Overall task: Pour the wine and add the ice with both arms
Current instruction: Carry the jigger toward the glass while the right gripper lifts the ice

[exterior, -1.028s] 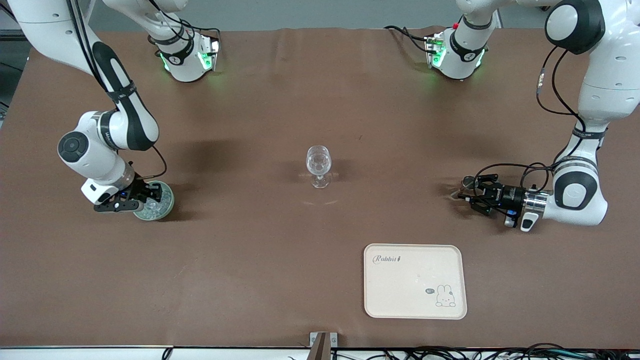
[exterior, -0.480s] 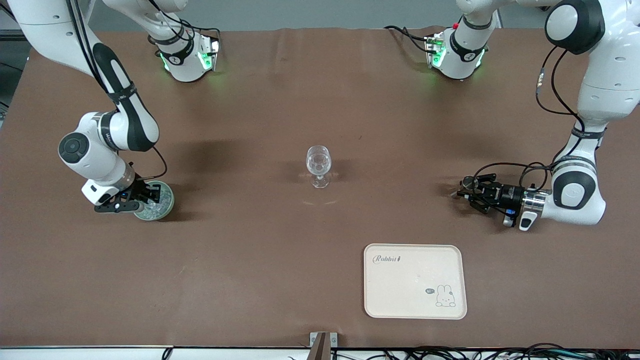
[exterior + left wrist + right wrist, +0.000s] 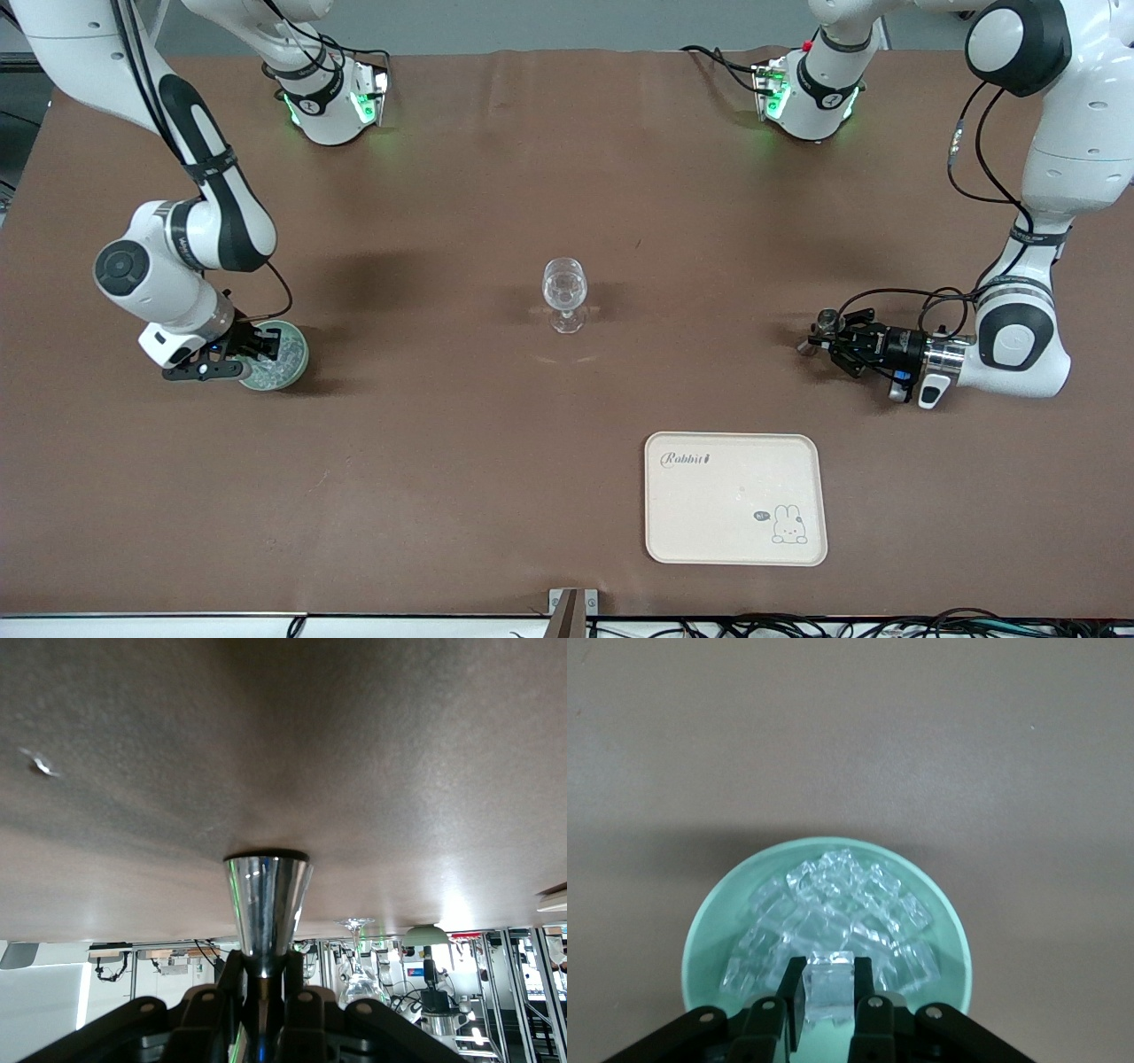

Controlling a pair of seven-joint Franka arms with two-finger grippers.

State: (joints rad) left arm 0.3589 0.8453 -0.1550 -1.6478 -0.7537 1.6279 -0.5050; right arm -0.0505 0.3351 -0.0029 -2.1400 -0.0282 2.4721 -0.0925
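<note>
- The left end effector [image 3: 822, 341], near the left arm's edge of the brown surface [image 3: 496, 461], is clamped on the waist of a steel jigger [image 3: 265, 904].
- The right end effector [image 3: 829, 992], near the right arm's edge, pinches one ice cube [image 3: 830, 985] in the pale green bowl [image 3: 297, 361] of ice [image 3: 859, 904].
- A stemmed glass [image 3: 564, 292] stands mid-surface; a cream tray [image 3: 709, 523] lies near the front edge.

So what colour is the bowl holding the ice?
Pale mint green bowl; the right wrist view shows it best.
</note>
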